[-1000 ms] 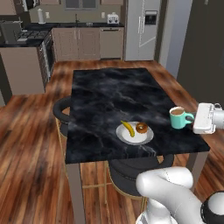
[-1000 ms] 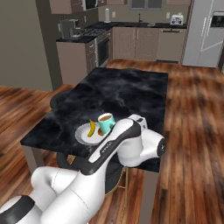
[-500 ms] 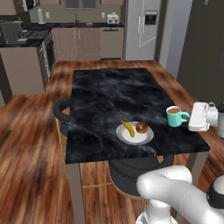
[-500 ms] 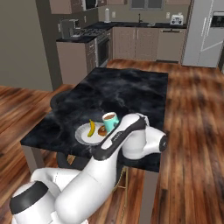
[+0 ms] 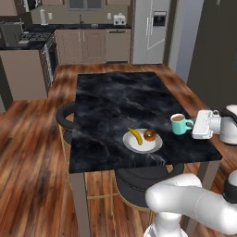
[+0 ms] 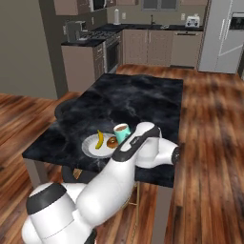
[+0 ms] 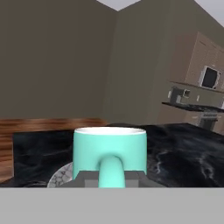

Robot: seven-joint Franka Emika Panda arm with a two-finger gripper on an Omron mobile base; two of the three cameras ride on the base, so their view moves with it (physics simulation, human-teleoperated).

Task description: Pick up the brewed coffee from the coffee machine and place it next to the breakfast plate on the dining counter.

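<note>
Hand view: teal mug [image 7: 109, 153] dead ahead, handle pointing back at the camera, gripper [image 7: 110, 177] clamped on that handle with a dark tip either side. Carried level above the dining counter [image 5: 115, 99], by the look of it not yet set down. Seen from the left base view at the counter's right edge, just beside the breakfast plate [image 5: 139, 144] with its banana [image 5: 135, 135] and doughnut [image 5: 149, 135], light brown coffee showing in the mouth. From the right base view, mug just past the doughnut side of the plate, overlapping its rim.

Step in hand, by judgement: the set-down. To do it well: keep the rim level, lower straight and slowly onto bare marble, short of the plate's rim yet well in from the counter edge. Wait for the base to sit flat before loosening the jaws, then back off along the handle's line to avoid tipping or dragging the mug.
</note>
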